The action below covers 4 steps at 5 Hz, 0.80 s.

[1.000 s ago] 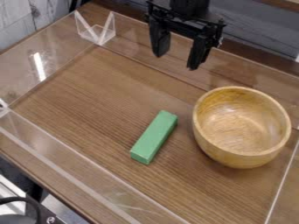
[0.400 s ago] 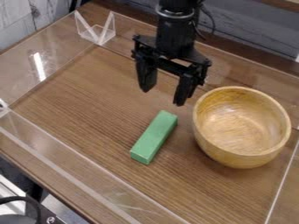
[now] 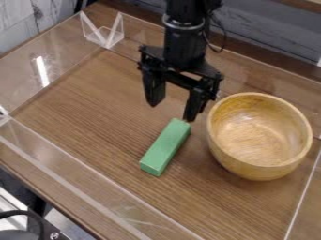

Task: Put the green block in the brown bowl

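Barely apart, green block [image 3: 164,148], brown bowl [image 3: 260,137]

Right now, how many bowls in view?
1. The brown bowl sits on the table, to the right of the green block in the picture. The tool and arm could hide something behind them.

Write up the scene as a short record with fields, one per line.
target: flat rectangular bright green block, lying on the brown wooden table
destination: round light-brown wooden bowl, upright, nothing in it
layout: block beside the bowl, apart from it
pincer: black, open, above the table by the block's far end, holding nothing
other: small clear wire-like object near the far edge
status: block not yet in bowl
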Available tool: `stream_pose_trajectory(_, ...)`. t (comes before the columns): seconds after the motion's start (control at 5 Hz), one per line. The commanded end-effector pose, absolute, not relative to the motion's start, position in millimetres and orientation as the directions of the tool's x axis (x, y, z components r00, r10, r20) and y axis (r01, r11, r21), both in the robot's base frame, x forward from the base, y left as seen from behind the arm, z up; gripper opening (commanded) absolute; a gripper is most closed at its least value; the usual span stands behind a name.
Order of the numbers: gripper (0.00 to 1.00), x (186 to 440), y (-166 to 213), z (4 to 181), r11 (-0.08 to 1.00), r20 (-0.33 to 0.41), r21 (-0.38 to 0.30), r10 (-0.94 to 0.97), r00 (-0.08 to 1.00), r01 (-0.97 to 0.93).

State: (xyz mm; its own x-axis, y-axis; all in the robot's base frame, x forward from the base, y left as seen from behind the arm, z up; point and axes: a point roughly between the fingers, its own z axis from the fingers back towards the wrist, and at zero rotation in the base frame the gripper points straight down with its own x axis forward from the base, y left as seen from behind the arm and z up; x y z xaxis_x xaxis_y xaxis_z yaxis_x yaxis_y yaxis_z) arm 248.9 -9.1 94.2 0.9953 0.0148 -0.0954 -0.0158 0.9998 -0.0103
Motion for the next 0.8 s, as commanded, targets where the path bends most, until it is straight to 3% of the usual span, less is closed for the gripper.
stream_pose_trajectory(0.0,1.0,247.9,-11.5,105.8,1.0,-0.029,-0.015,0.014,0.999,-0.014)
stream_pose_trajectory(0.6,1.0,239.0,-12.9,92.9,0.999,-0.036,-0.022,0.023,0.999,-0.024)
